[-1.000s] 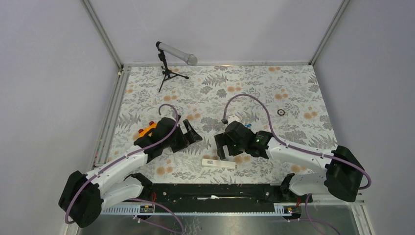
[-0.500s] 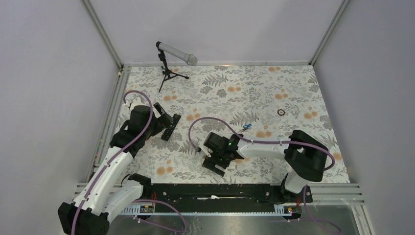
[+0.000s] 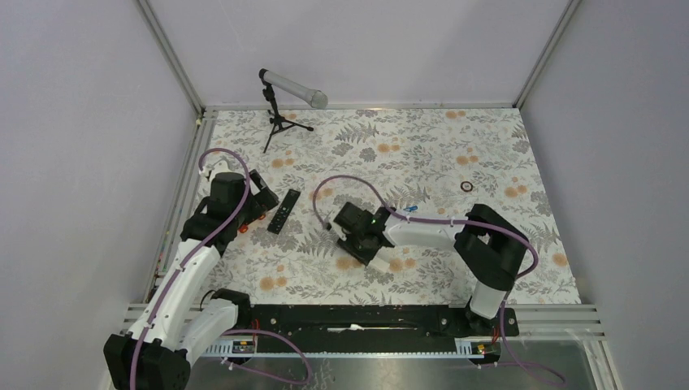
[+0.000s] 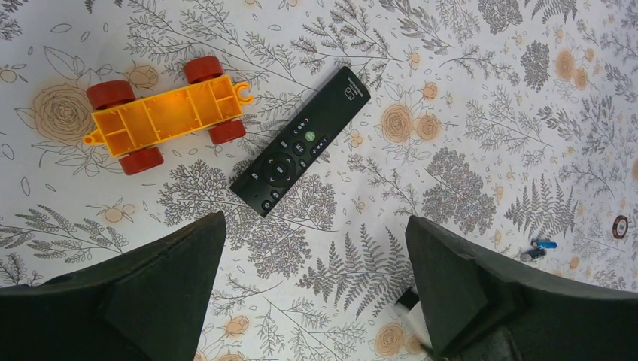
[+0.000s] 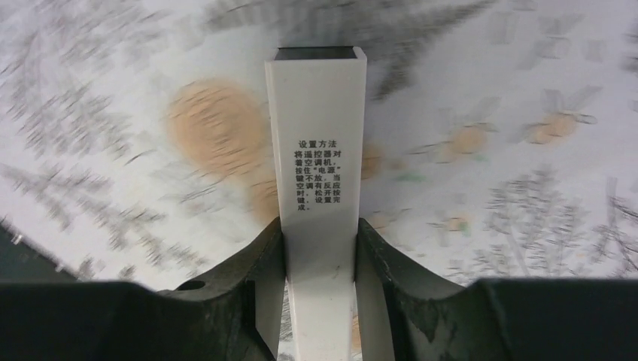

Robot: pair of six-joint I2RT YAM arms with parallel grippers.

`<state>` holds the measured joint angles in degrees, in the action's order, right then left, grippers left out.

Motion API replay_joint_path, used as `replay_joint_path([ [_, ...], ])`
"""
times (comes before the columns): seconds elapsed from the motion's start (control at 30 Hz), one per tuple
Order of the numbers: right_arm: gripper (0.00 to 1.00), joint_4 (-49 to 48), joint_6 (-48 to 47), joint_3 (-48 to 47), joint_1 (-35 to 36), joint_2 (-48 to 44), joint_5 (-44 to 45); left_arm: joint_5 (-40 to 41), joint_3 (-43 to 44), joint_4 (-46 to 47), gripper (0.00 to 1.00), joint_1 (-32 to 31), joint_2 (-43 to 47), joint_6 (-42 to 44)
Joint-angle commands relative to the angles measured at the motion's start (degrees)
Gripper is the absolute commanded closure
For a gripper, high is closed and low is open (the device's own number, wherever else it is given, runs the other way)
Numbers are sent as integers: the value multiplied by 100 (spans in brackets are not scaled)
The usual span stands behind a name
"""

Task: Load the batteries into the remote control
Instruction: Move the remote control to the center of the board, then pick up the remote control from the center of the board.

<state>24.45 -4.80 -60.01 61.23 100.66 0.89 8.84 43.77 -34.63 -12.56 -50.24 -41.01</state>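
A white remote control (image 5: 316, 135) with black printed text sticks out from between my right gripper's (image 5: 320, 229) jaws, which are shut on its sides; in the top view that gripper (image 3: 367, 242) sits low over the mat's middle. A black remote (image 4: 301, 141) lies flat on the mat, buttons up, just ahead of my open left gripper (image 4: 314, 226), which hangs above it with nothing between its fingers. Two small batteries (image 4: 540, 249), one of them blue, lie together on the mat to the right; in the top view the batteries (image 3: 409, 210) are just beyond the right arm.
An orange toy car (image 4: 165, 114) with red wheels lies upside down left of the black remote. A microphone on a small tripod (image 3: 286, 91) stands at the back left. A small black ring (image 3: 466, 186) lies at the right. Metal rails border the mat.
My right gripper went down onto the white remote near the front edge and shut on it. My left arm swung back to the left, and the black remote now lies free on the mat.
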Motion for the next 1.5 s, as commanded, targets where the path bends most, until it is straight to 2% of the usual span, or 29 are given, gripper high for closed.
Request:
replay_joint_path([
  [0.0, 67, -348, 810, -400, -854, 142, 613, -69, 72, 160, 1, 85, 36, 224],
  [0.07, 66, -503, 1090, -697, -1162, 262, 975, -94, 41, 175, 1, 102, 11, 316],
  [0.17, 66, -512, 1297, -1448, -1498, 765, 1463, -567, 28, 355, 1, 108, -273, 720],
  [0.33, 66, -474, 1650, -2467, -1891, 1779, 1496, -1116, 306, 407, 1, 113, -1115, 1159],
  [0.47, 65, -500, 2021, -2872, -2120, 2125, 1593, -935, 511, 629, 1, 111, -1609, 1345],
  [0.53, 61, -509, 2087, -3010, -2220, 2240, 1474, -916, 689, 688, 1, 112, -2026, 1451],
  [0.63, 49, -508, 2140, -3094, -2308, 2353, 1281, -914, 966, 748, 1, 104, -2646, 1587],
  [0.77, 33, -528, 2198, -3083, -2349, 2271, 992, -833, 1243, 885, 4, 104, -3389, 1727],
  [0.97, 18, -117, 2427, -3304, -2477, 1898, 224, -693, 1826, 781, 8, 28, -4307, 1697],
  [1.1, 16, 113, 2550, -3298, -2507, 1628, -142, -258, 1957, 639, 10, -186, -4662, 1772],
  [1.17, 16, 194, 2658, -3202, -2531, 1470, -341, -81, 2067, 517, 18, -332, -4924, 1848],
  [1.3, 16, 198, 3165, -2749, -2798, 963, -1278, 290, 2243, 262, 28, -626, -5386, 1947],
  [1.47, 16, 194, 3255, -2160, -2905, 280, -1307, 415, 2171, 36, 41, -790, -5374, 1718],
])
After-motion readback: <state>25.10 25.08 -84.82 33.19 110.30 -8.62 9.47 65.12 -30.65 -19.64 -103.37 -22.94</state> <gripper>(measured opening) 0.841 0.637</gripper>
